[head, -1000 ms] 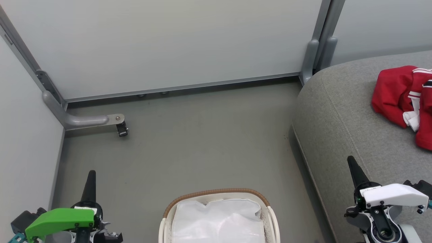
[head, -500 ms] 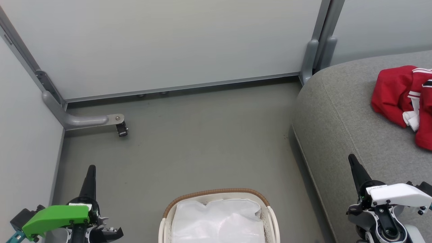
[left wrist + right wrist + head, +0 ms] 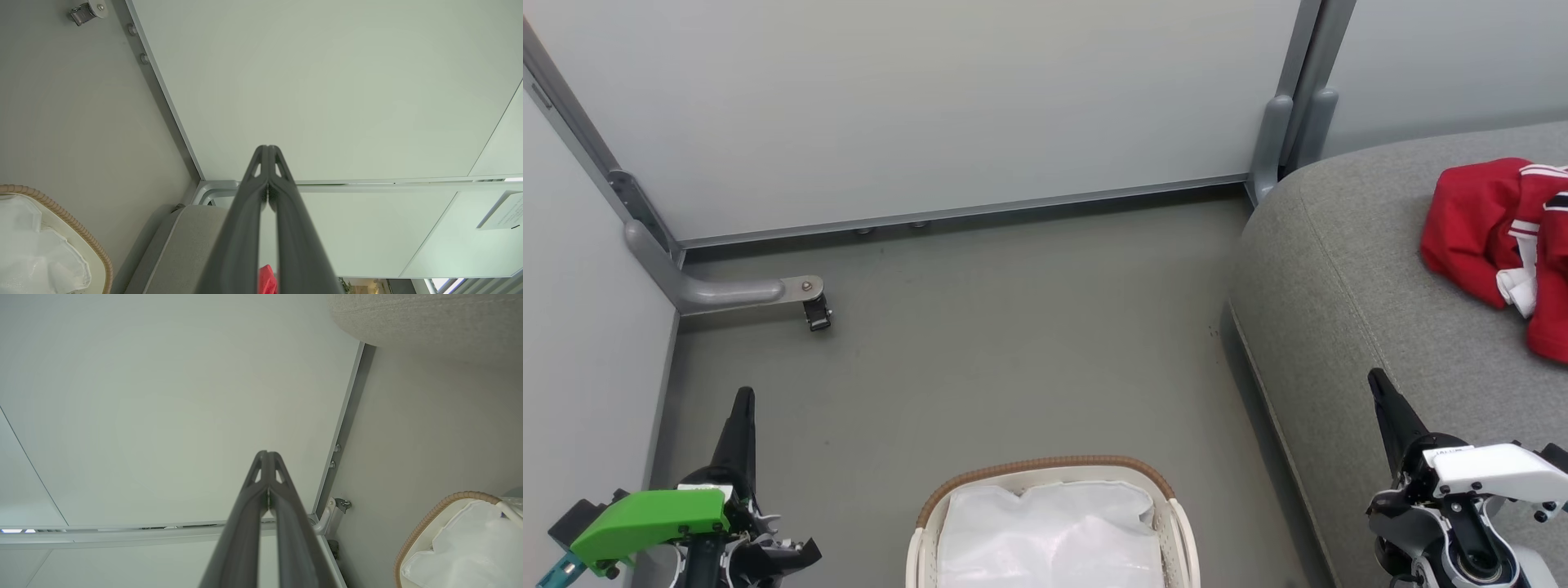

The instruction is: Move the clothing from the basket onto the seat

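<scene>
Red clothing [image 3: 1494,229] with white stripe trim lies bunched on the grey seat [image 3: 1347,269] at the right; a sliver of red clothing [image 3: 266,279] peeks between the fingers in the left wrist view. The cream basket [image 3: 1054,474] with its brown rim stands on the floor at bottom centre, holding just its white liner [image 3: 1049,531]. My left gripper [image 3: 742,400] is shut and empty at the lower left, left of the basket [image 3: 73,228]. Over the seat's front edge, the right gripper [image 3: 1376,380] is shut with nothing in it, the basket [image 3: 429,522] beside it.
Pale partition walls [image 3: 931,106] close off the back and left. A grey bracket foot with a small black caster [image 3: 817,312] sticks out on the floor at the left. Grey floor [image 3: 1013,343] spreads between the basket, the walls and the seat.
Both arms have shifted slightly: the left gripper's tip has risen in the picture and its green wrist rose slightly too; the right gripper has edged up and right. Clothing and basket have not moved.
</scene>
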You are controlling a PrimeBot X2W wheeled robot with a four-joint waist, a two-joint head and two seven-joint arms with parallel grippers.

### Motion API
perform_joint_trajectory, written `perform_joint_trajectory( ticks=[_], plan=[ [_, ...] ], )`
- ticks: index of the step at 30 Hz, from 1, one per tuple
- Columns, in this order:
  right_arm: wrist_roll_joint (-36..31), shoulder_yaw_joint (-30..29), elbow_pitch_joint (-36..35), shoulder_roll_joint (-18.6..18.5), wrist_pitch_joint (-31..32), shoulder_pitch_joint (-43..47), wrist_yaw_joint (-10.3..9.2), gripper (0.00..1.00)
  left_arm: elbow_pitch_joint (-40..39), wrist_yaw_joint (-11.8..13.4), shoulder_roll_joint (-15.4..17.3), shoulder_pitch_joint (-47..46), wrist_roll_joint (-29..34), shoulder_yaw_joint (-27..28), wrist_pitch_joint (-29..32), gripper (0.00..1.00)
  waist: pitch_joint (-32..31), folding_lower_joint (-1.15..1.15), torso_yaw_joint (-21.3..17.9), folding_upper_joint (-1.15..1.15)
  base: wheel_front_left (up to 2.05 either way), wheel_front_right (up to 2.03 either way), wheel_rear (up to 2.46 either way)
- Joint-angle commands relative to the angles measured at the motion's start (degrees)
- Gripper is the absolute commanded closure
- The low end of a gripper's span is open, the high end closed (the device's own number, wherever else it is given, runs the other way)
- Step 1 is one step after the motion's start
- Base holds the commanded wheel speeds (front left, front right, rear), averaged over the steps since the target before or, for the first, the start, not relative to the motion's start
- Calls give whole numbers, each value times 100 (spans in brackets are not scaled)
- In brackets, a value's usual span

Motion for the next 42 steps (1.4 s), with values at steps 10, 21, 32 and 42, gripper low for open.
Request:
perform_joint_trajectory(
  ticks=[10,21,32,42],
  plan=[
    [321,-46,-65,-35,90,64,-4,100,-61,-18,21,-111,-307,33,93,100,1,0,-3,0,0,0,0],
    [321,-44,-63,-35,90,64,-4,100,-62,-18,21,-110,-307,31,93,100,1,0,-3,0,0,0,0],
    [322,-44,-63,-35,90,63,-4,100,-61,-18,21,-110,-306,30,92,100,1,0,-3,0,0,0,0],
    [321,-44,-63,-35,89,64,-4,100,-62,-18,21,-110,-306,30,92,100,1,0,-3,0,0,0,0]
  ],
)
